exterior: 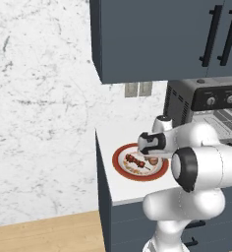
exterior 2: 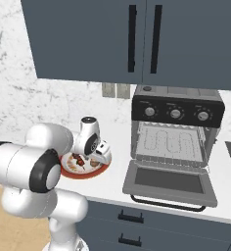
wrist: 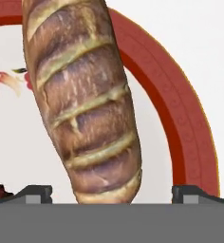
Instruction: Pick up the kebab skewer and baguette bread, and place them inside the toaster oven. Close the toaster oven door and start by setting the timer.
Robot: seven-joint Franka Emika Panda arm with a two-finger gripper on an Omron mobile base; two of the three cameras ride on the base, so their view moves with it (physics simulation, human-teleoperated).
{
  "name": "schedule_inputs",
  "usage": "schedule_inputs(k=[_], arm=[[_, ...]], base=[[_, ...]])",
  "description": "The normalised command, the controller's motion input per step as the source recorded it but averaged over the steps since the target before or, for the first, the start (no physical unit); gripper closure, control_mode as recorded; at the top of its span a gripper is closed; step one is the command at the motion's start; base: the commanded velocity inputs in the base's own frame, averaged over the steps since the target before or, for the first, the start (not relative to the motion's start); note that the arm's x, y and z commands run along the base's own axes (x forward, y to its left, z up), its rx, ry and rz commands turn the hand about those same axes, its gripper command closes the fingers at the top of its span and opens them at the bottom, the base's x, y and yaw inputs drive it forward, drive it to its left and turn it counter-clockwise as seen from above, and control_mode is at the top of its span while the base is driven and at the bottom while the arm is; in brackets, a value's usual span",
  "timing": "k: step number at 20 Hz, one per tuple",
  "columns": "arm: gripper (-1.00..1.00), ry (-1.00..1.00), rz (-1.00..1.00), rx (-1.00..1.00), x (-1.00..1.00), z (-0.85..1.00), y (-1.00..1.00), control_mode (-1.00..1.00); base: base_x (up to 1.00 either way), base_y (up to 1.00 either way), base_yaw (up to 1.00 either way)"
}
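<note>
Pointing down over plate point(exterior: 119, 166), claw point(wrist: 112, 193) spread wide, fingers straddling baguette bread point(wrist: 83, 95), ungripped.

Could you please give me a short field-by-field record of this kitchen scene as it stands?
claw: open, low over the plate, fingertips either side of the baguette
baguette bread: lying on the plate, not gripped
kebab skewer: on the same plate
plate: red-rimmed, on the counter left of the oven
toaster oven: rack inside bare
toaster oven door: dropped open
</note>
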Motion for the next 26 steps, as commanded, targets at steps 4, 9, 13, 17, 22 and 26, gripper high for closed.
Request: schedule_inputs(k=[4, 9, 13, 17, 22, 26], arm=[[-1.0, 0.0, -0.01, 0.0, 0.22, -0.22, 0.0, -1.0], [-1.0, 0.0, -0.01, 0.0, 0.1, -0.15, 0.01, -1.0], [1.0, 0.0, -0.02, 0.0, 0.0, -0.08, 0.2, -1.0], [1.0, 0.0, -0.04, 0.0, 0.0, -0.22, 0.1, -1.0], [1.0, -0.01, -0.01, 0.01, -0.09, 0.4, 0.0, -1.0], [1.0, -0.06, 0.02, 0.06, -0.74, 1.0, -0.07, -1.0]], base=[[0.0, 0.0, 0.0], [0.0, 0.0, 0.0], [0.0, 0.0, 0.0], [0.0, 0.0, 0.0], [0.0, 0.0, 0.0], [0.0, 0.0, 0.0]])
